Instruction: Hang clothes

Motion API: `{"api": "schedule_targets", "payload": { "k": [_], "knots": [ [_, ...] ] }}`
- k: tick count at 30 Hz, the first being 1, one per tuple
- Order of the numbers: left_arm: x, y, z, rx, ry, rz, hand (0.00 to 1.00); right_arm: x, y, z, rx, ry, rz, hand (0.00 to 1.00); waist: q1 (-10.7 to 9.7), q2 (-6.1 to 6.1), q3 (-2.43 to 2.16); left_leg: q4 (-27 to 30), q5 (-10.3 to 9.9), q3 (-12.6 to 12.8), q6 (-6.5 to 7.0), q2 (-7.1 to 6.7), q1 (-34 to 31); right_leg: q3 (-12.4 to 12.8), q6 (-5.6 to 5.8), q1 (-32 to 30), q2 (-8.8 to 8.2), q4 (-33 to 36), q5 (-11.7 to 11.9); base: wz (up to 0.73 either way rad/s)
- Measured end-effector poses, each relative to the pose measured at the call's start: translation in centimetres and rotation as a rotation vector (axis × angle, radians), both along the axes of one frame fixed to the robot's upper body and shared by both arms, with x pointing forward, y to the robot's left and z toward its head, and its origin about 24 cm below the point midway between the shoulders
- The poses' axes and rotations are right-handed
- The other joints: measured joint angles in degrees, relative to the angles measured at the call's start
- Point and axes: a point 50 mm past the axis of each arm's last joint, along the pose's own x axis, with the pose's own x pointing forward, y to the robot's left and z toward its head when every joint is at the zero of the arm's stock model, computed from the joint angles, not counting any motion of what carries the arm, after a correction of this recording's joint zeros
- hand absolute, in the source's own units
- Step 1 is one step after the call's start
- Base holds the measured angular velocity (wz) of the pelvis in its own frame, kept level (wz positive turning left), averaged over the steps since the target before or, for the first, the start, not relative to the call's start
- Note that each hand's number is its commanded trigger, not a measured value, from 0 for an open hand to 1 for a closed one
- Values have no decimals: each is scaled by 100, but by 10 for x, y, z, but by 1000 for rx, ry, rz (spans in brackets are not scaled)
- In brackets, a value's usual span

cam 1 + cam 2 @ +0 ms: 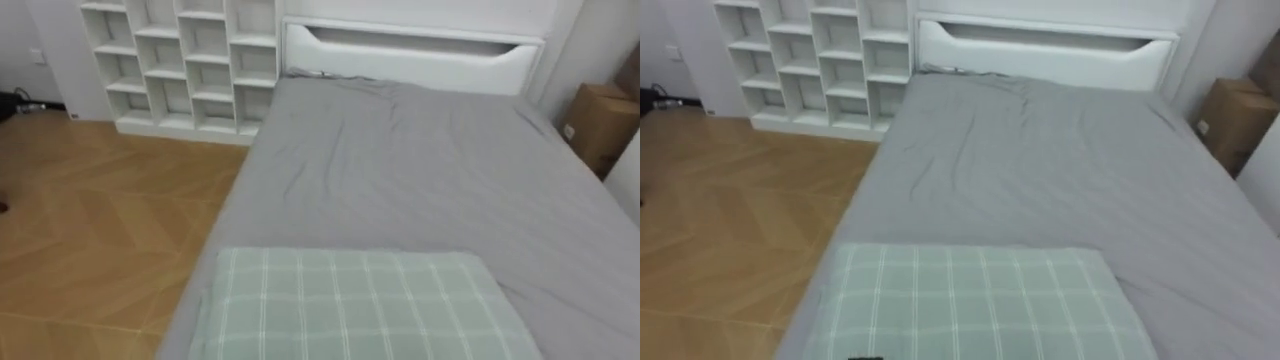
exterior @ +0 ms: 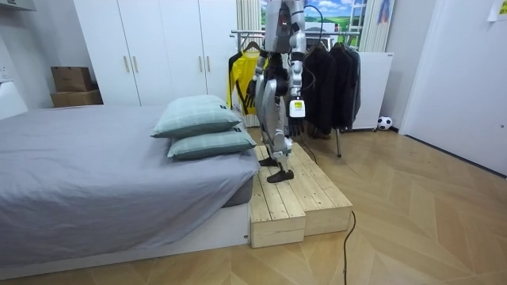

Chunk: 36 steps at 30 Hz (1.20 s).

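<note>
The robot is standing on a low wooden platform (image 2: 305,202) at the pillow end of a bed (image 1: 420,170) and is looking down along its grey cover. A pale green checked pillow (image 1: 360,305) is lying nearest the camera in the eye views; in the room view it is resting on a second one. Just behind the robot, a clothes rack (image 2: 348,33) is carrying the clothes: a yellow garment (image 2: 236,75) and several dark garments (image 2: 333,79), all hanging well apart from the bed. The left hand (image 2: 296,111) is hanging at the robot's side and the right hand (image 2: 256,91) is showing by its body; both are wide open. A white shelf unit (image 1: 180,60) is standing beside the far end of the bed.
</note>
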Motion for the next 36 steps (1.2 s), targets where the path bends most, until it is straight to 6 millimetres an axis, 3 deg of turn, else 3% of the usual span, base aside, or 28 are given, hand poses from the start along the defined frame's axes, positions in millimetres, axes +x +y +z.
{"api": "schedule_targets", "payload": {
  "k": [5, 11, 15, 21, 27, 36],
  "knots": [
    [9, 1, 0, 13, -21, -10, 0, -6, 1, -1, 1, 14, -11, 0, -57, -60, 33, -89, 5, -105, -2, -19, 80, -12, 16, 72, -2, -13, -12, 6],
    [18, 2, 1, 39, -50, -16, 0, -8, 2, -1, 1, 16, -18, 0, -95, -84, 15, -116, 12, -165, -7, -30, 100, 4, 28, 139, 9, -91, -21, 6],
    [14, -1, 0, 41, -31, -8, 0, -7, 3, -1, 4, 15, -19, 0, -146, -66, -11, -127, 13, -214, -8, -36, 100, 8, 48, 163, 13, -112, -37, 6],
    [8, -2, 0, 40, -14, 1, 0, -9, 3, -2, 14, 17, -38, 0, -150, -62, -8, -178, 14, -239, -12, -36, 216, 24, 47, 268, 20, -126, -52, 2],
    [5, -4, 0, 35, -4, -1, 0, -11, 4, -2, 31, 20, -46, 0, -151, -68, 3, -231, 25, -289, -33, -46, 281, 290, 46, 352, 51, -197, -54, 2],
    [2, -10, -2, 20, 9, 5, 0, -11, 5, -2, 58, 13, -41, 0, -153, -50, -6, -298, 58, -379, -81, -41, 281, 290, 44, 351, 71, -203, -55, 4]
  ]
}}
